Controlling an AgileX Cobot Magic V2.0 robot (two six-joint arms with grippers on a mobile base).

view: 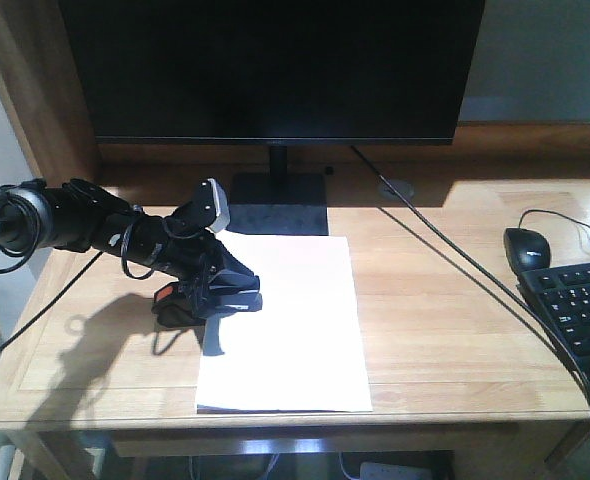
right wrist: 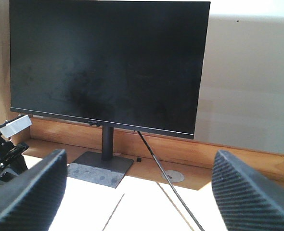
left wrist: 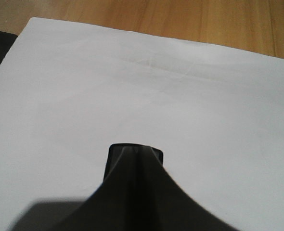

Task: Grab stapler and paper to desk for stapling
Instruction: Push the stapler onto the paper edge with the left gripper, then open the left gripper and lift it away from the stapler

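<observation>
While the one dark monitor (view: 275, 65) stands at the back, the single light-wood desk (view: 455, 330) carries one white paper (view: 295, 330), lying flat near the front edge just ahead of the monitor's base. At the far right sit one keyboard (view: 580, 305) and one mouse (view: 527, 247). The left tool (view: 233, 292) hangs over the paper's left edge, clenched on the one black stapler (view: 190, 303), whose orange-red patch shows by the jaws; its wrist view shows the stapler's dark nose just above the sheet. The right tool (right wrist: 137, 192) is released, its two fingers (right wrist: 250, 187) spread wide apart, holding nothing, facing the monitor.
</observation>
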